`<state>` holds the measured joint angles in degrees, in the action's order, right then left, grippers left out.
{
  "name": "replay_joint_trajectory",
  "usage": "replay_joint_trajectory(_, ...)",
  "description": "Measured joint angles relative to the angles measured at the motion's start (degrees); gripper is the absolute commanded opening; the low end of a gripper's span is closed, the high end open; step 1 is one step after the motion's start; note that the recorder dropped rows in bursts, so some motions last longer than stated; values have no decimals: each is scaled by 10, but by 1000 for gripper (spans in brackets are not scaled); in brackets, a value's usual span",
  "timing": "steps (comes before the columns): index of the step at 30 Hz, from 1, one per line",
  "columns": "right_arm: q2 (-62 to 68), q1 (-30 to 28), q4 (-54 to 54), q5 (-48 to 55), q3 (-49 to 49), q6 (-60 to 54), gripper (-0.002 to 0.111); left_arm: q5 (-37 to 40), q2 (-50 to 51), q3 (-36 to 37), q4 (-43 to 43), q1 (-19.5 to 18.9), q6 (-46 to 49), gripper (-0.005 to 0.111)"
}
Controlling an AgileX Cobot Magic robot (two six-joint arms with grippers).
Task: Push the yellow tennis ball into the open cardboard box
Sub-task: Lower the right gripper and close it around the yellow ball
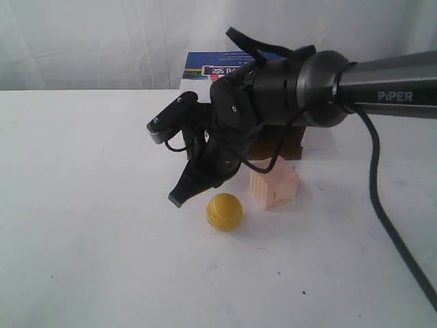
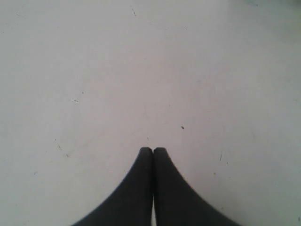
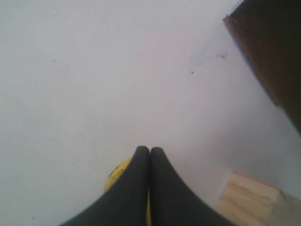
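The yellow tennis ball rests on the white table in front of the pale wooden cube. My right gripper is shut with nothing held; its tip hovers just left of the ball and slightly above it. In the right wrist view the shut right gripper covers most of the tennis ball. The open cardboard box stands behind the arm, mostly hidden, with its blue-and-white printed top showing; its brown wall appears in the right wrist view. My left gripper is shut over bare table, empty.
The wooden cube sits between the ball and the box, right of the ball. The right arm and its black cable cross the right side of the table. A white curtain backs the scene.
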<state>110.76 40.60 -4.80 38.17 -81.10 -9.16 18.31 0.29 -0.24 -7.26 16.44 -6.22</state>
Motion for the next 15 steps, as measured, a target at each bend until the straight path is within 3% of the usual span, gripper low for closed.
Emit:
replay_joint_trajectory(9, -27, 1, -4, 106, -19, 1, 0, 0, 0, 0, 0, 0, 0, 0)
replay_joint_trajectory(15, -27, 6, -2, 136, 28, 1, 0, 0, 0, 0, 0, 0, 0, 0)
